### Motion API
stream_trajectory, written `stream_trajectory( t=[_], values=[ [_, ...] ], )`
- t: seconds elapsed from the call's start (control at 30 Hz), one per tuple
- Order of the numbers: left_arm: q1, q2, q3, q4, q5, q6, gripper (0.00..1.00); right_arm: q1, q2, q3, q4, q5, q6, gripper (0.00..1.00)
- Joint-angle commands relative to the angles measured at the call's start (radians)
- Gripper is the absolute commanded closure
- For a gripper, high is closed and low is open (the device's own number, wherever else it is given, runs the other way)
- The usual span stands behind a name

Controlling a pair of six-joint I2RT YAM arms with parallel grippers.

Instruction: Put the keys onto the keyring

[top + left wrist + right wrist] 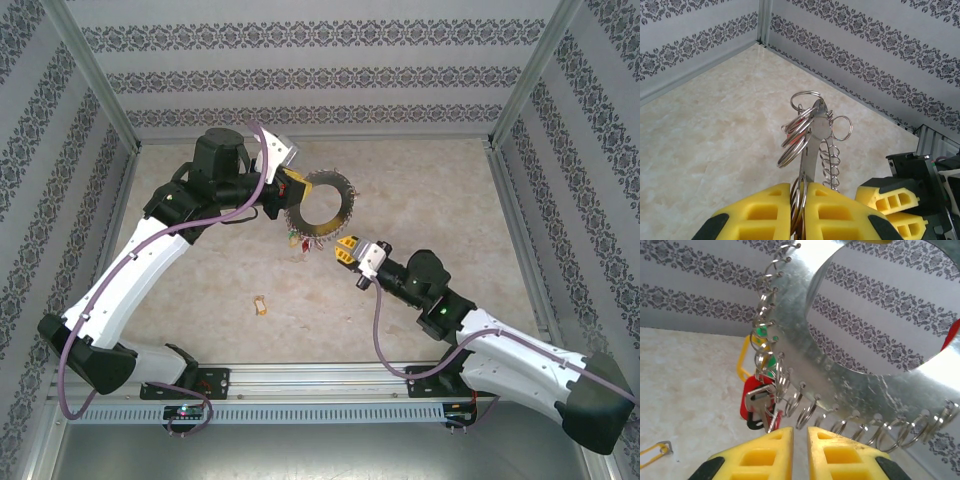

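Observation:
The keyring (322, 205) is a wide flat metal ring edged with small split rings, held up on edge above the table. My left gripper (290, 190) is shut on its rim, the yellow fingers (765, 215) pinching the metal and a few split rings (799, 132). My right gripper (800, 432) sits just below the keyring (840, 370), its jaws a narrow gap apart with nothing between them. A key with a red tag (752, 400) hangs from the ring's edge just left of the right gripper's fingertips. The other key, with a tan tag (260, 305), lies loose on the table (655, 452).
Green (765, 347) and yellow (742, 360) tags hang from the ring above the red one. The right gripper (890, 205) shows low right in the left wrist view. Patterned walls and metal rails (100, 110) box in the marble table (430, 190).

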Motion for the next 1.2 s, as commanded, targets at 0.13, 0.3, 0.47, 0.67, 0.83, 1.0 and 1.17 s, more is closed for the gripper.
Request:
stream_trajectory(
  t=[0.13,0.3,0.47,0.67,0.83,1.0,1.17],
  values=[
    [-0.018,-0.024,-0.003,0.073,-0.002,-0.005,1.0,0.018,0.044,0.054,0.071,-0.045,0.012,0.84],
    [-0.019,-0.034,-0.029,0.107,0.004,-0.022,1.0,0.019,0.063,0.068,0.071,-0.051,0.009,0.84],
    [-0.019,-0.047,-0.061,0.149,0.004,-0.045,1.0,0.022,0.073,0.073,0.06,-0.053,0.01,0.82],
    [-0.019,-0.056,-0.083,0.169,-0.001,-0.051,1.0,0.024,0.072,0.071,0.052,-0.063,0.01,0.79],
    [-0.021,-0.073,-0.114,0.214,-0.01,-0.067,1.0,0.025,0.066,0.064,0.025,-0.064,0.016,0.76],
    [-0.021,-0.099,-0.163,0.28,-0.024,-0.086,1.0,0.026,0.076,0.061,0.002,-0.034,0.025,0.7],
    [-0.021,-0.108,-0.174,0.291,-0.016,-0.087,1.0,0.026,0.089,0.064,0.015,-0.014,0.023,0.71]
  ],
)
